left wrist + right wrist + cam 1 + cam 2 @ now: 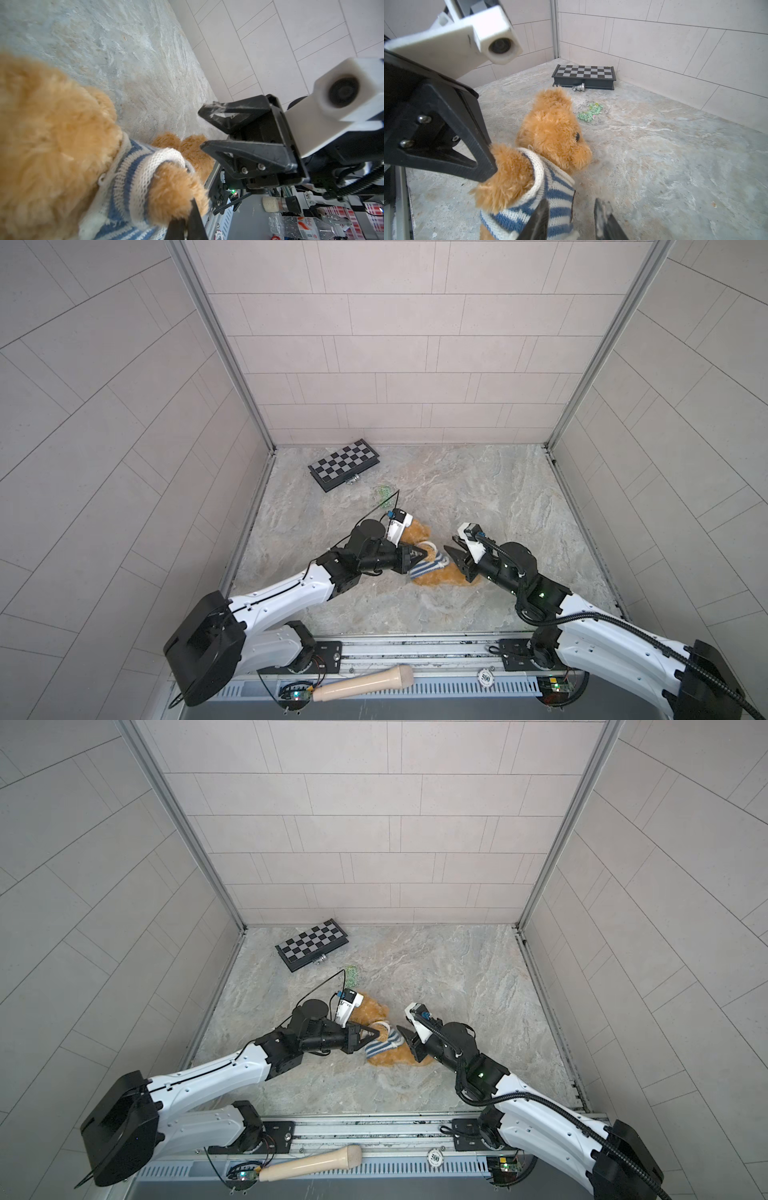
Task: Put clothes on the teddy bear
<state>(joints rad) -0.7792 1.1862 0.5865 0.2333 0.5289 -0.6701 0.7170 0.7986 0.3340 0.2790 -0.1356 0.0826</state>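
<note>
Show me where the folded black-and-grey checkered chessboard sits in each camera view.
Top view: folded black-and-grey checkered chessboard at the table's back left, near the wall.
Top view: chessboard again back left.
Left wrist: not in it.
Right wrist: chessboard near the wall, beyond the fluffy golden-brown teddy bear.
Shared landmark: that teddy bear, in all four views.

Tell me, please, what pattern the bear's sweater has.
Blue and cream stripes; the sweater shows best in the right wrist view.
</note>
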